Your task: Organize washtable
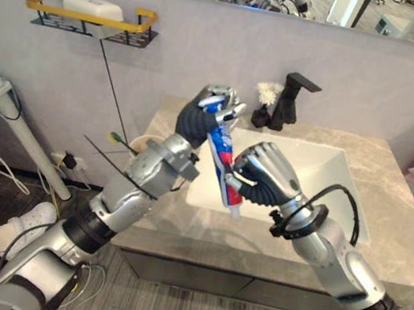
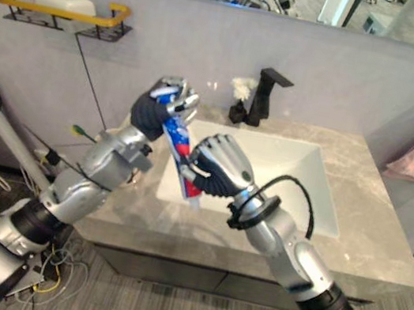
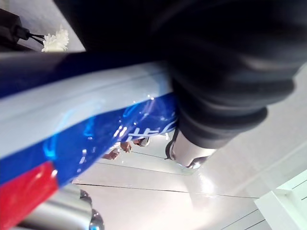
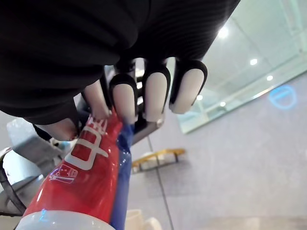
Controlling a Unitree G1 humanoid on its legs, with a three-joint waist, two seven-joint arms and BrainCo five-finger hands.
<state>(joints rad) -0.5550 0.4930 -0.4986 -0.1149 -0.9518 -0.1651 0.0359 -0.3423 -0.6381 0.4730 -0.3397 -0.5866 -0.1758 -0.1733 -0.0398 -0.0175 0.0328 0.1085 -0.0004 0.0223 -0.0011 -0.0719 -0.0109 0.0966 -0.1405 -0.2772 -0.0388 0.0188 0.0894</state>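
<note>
Two hands (image 1: 199, 118) (image 1: 269, 174) clasp toothpaste (image 1: 222, 152) — faucet (image 1: 289, 101) behind.

The right hand (image 4: 156, 96) curls its pale fingers over a toothpaste tube (image 4: 91, 177) — red, blue and white — with the thumb pressed against its other side. Past them are a grey wall (image 4: 230, 167), a yellow shelf (image 4: 156, 157) and a mirror (image 4: 249, 72).

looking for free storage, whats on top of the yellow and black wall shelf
A white rounded block, likely soap, lies on the yellow-railed black wire wall shelf. The rail hides its base.
</note>
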